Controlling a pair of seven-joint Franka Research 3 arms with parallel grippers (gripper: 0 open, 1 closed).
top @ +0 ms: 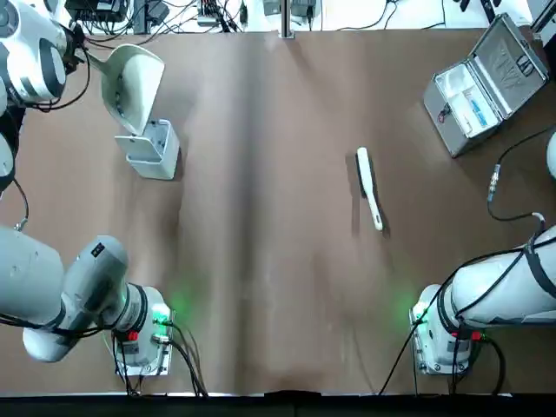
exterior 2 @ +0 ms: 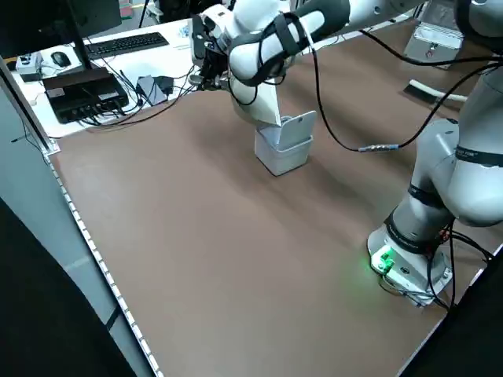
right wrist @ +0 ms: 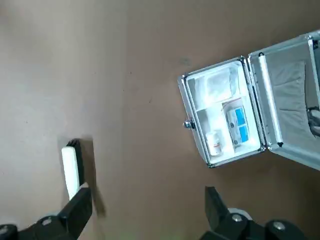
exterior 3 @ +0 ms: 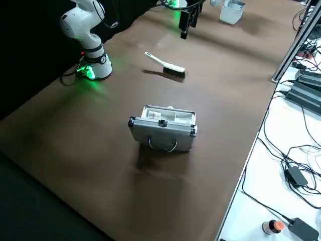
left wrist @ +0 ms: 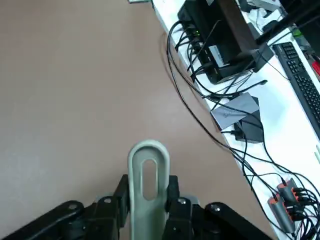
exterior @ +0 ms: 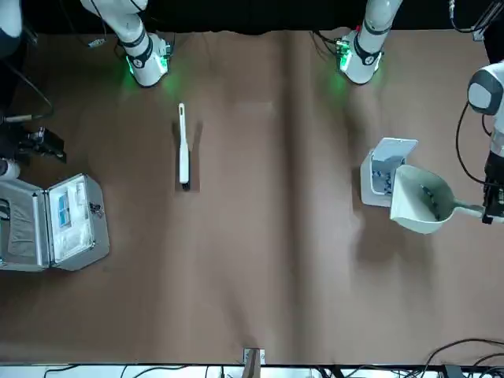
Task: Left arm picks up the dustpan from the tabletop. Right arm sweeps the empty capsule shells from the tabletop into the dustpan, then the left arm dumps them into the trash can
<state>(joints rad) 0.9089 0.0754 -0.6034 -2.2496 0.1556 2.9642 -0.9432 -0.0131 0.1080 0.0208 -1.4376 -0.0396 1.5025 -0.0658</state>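
Observation:
My left gripper (left wrist: 148, 192) is shut on the thin handle of the cream-white dustpan (exterior: 421, 203), at the table's far left. The pan (top: 130, 81) hangs tilted, its mouth right at the trash can (top: 153, 149), whose lid stands open. In the front view a few small specks, which may be capsule shells (exterior: 429, 195), lie inside the pan, and pale bits show in the bin (exterior: 383, 175). My right gripper (right wrist: 147, 212) is open and holds nothing. It hovers high over the right side of the tabletop (top: 278, 261), above the white brush (right wrist: 71, 169).
The slim white brush (top: 369, 187) lies right of the table's centre. An open silver metal case (top: 489, 81) sits at the far right corner. Cables and electronics (left wrist: 225, 45) lie past the table's far edge.

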